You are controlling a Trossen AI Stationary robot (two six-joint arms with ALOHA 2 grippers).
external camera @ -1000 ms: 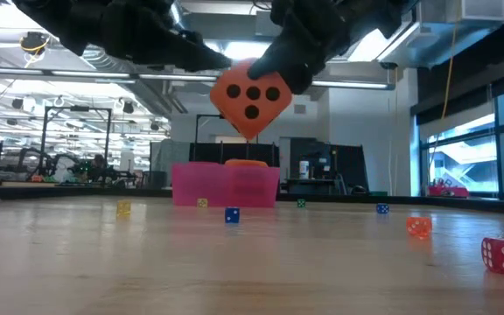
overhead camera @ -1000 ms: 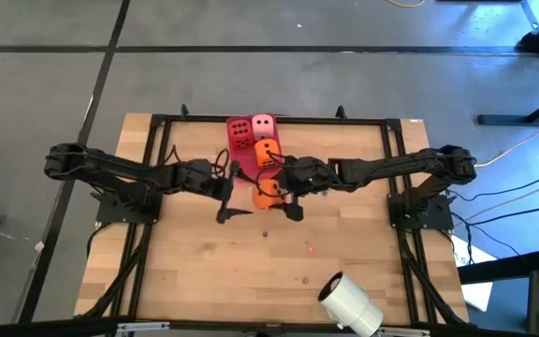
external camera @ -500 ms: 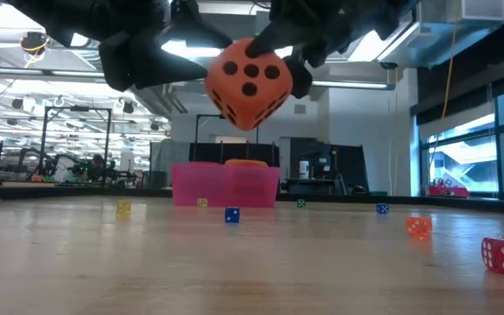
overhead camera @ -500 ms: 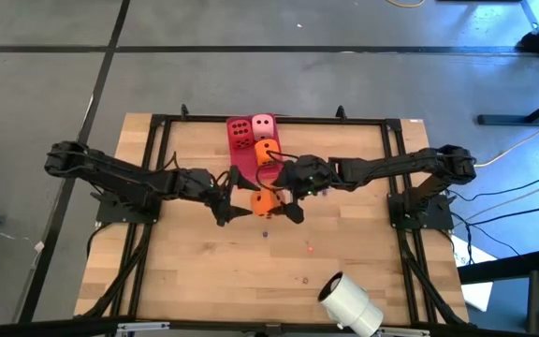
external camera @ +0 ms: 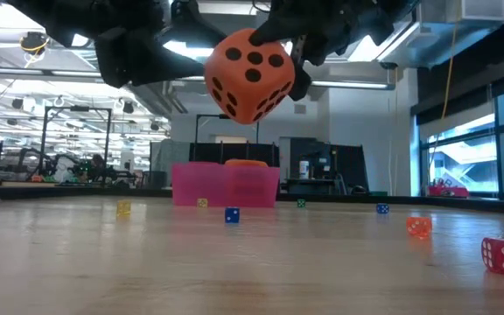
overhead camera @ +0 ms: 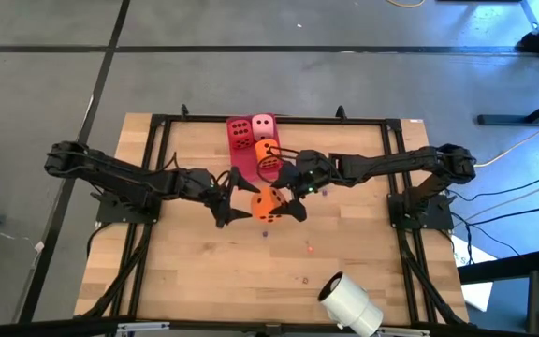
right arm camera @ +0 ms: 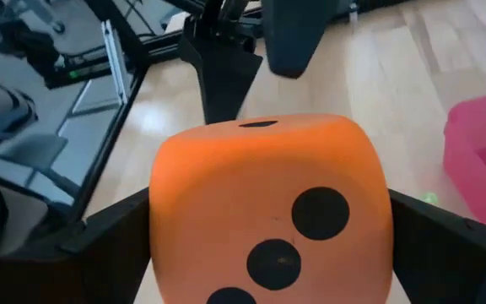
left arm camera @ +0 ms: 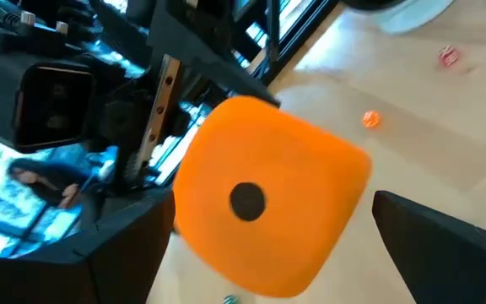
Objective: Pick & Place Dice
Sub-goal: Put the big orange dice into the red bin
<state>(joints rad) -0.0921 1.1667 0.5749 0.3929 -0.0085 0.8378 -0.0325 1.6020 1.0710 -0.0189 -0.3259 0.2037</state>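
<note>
1. Clearly we have an orange die (overhead camera: 269,202) held in the air just below the centre of the high view, clamped in the right gripper (overhead camera: 282,199), whose jaws press on two opposite faces.
2. Our left gripper (overhead camera: 235,206) stands open right beside the die on its left; whether its fingers touch it we cannot tell.
3. We judge the die light and soft, probably foam, so it should give under pressure; flat opposite faces are the place to take it, not edges or corners.
4. A cube has no long axis; in the low view the die (external camera: 249,76) hangs tilted, corner down.
5. Three more dice sit in the pink tray (overhead camera: 242,161) at upper centre of the worktop (overhead camera: 195,271): red (overhead camera: 239,132), pale pink (overhead camera: 263,124), orange (overhead camera: 266,153).
</note>
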